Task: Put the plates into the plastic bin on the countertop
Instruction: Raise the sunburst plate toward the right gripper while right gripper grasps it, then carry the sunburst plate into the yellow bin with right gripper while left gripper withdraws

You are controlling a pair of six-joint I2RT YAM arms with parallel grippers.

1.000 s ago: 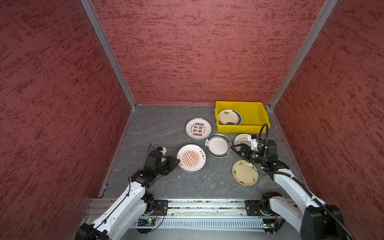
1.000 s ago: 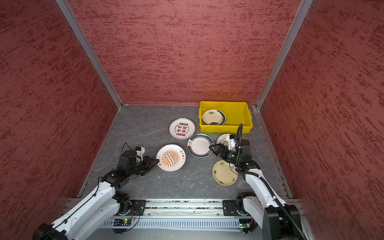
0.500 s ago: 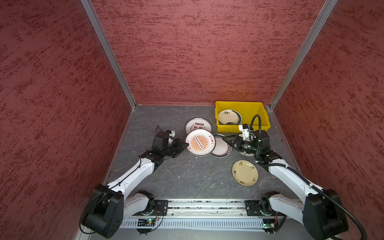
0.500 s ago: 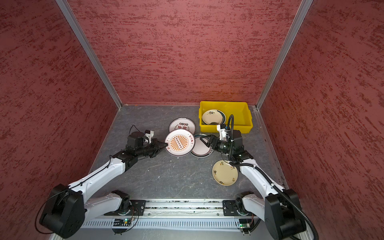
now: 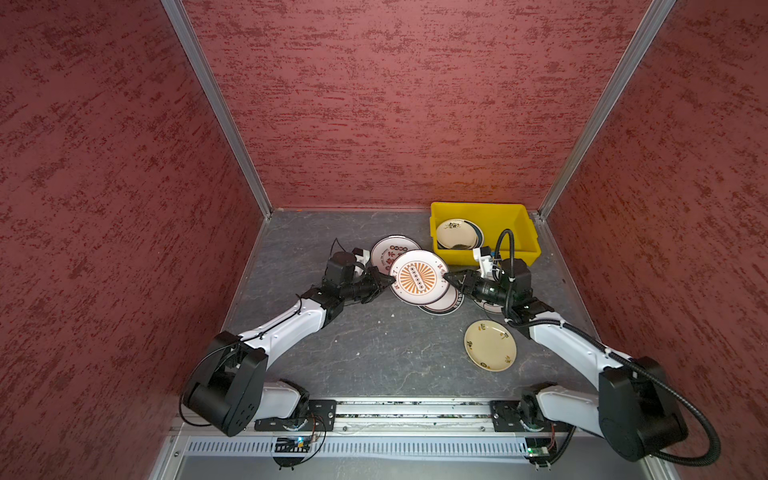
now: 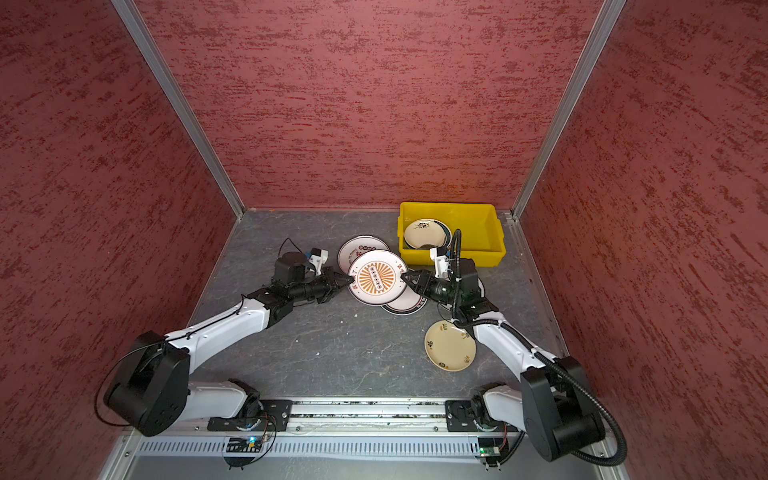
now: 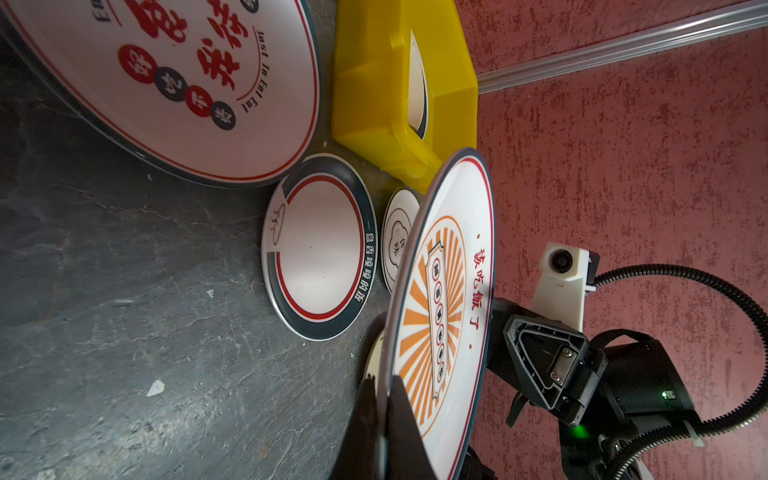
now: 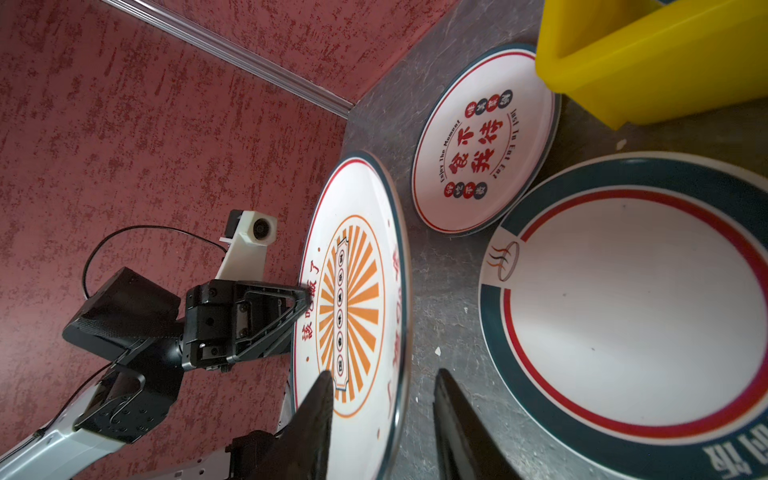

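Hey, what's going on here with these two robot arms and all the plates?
The left gripper is clamped on one rim of a round white plate with an orange sunburst, holding it above the dark grey countertop. The right gripper straddles the opposite rim, jaws not yet shut. The yellow plastic bin holds a cream plate; several more plates lie on the countertop.

Both top views look steeply down from high up, whole countertop (image 5: 374,353) mid-lower frame, near-identical (stereo pair). Wrist cams sit low and close over the countertop, facing each other; both share the sunburst plate (image 7: 440,316) and plastic bin (image 8: 623,62).
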